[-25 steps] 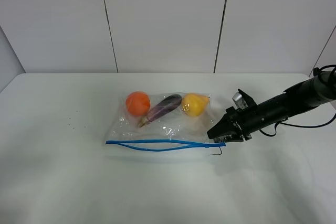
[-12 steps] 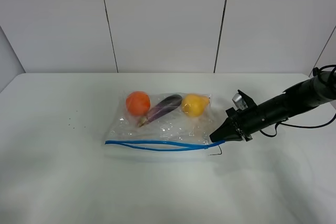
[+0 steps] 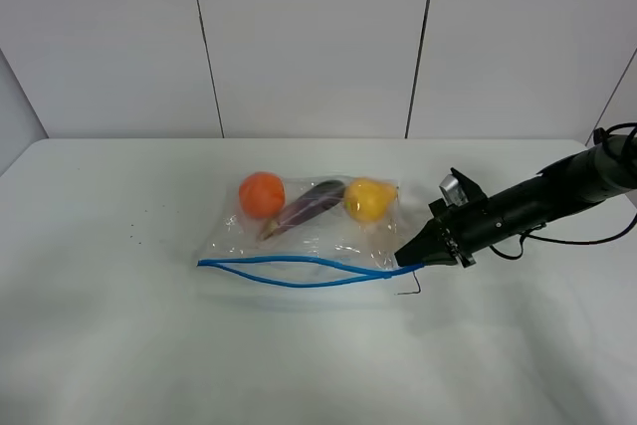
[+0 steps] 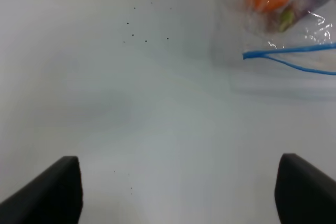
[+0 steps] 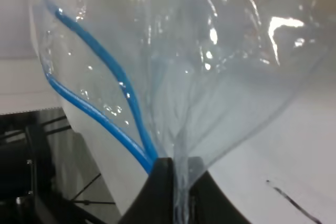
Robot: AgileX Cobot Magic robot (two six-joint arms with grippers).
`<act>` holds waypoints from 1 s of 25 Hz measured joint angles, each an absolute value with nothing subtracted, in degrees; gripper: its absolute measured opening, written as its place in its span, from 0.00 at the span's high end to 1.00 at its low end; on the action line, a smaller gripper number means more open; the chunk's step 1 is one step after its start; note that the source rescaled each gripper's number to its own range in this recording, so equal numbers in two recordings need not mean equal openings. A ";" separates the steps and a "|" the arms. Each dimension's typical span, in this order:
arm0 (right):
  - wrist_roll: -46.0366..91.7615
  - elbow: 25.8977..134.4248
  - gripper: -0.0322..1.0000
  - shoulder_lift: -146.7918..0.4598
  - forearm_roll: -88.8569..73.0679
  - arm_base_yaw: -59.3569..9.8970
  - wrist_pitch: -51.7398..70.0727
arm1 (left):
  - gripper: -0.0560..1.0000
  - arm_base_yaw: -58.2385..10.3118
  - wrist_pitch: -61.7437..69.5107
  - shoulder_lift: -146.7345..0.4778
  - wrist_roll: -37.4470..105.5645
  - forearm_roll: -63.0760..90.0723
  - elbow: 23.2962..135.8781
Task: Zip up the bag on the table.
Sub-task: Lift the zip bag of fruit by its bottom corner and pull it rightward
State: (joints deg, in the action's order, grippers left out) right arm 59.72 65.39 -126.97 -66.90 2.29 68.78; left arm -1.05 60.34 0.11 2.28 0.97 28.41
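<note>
The clear bag (image 3: 309, 231) lies on the white table (image 3: 149, 345) with an orange (image 3: 262, 194), an eggplant (image 3: 304, 206) and a yellow fruit (image 3: 367, 198) inside. Its blue zipper strip (image 3: 289, 271) runs along the near edge, the two tracks parted in the middle. My right gripper (image 3: 410, 258) is shut on the bag's right corner at the zipper's end; the right wrist view shows the plastic (image 5: 210, 66) pinched in the gripper (image 5: 178, 182). My left gripper (image 4: 178, 192) is open above bare table, left of the bag (image 4: 273, 30).
A small black hook-shaped mark (image 3: 410, 288) sits on the table just in front of the right gripper. Tiny dark specks (image 3: 134, 236) dot the table at the left. A grey panelled wall stands behind the table's far edge.
The right gripper closed on the bag's right corner and lifted it slightly. The zipper's right end rose and the tracks bowed apart. The left gripper stayed put.
</note>
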 joint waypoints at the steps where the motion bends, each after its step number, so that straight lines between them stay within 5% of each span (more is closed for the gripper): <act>1: 59.72 65.39 0.97 -126.97 -67.02 2.29 68.83 | 0.00 -1.05 60.34 0.11 2.28 0.97 28.41; 25: 51.86 65.68 0.97 -119.80 -73.93 2.29 68.97 | 0.00 -1.05 60.34 0.11 2.28 0.97 28.41</act>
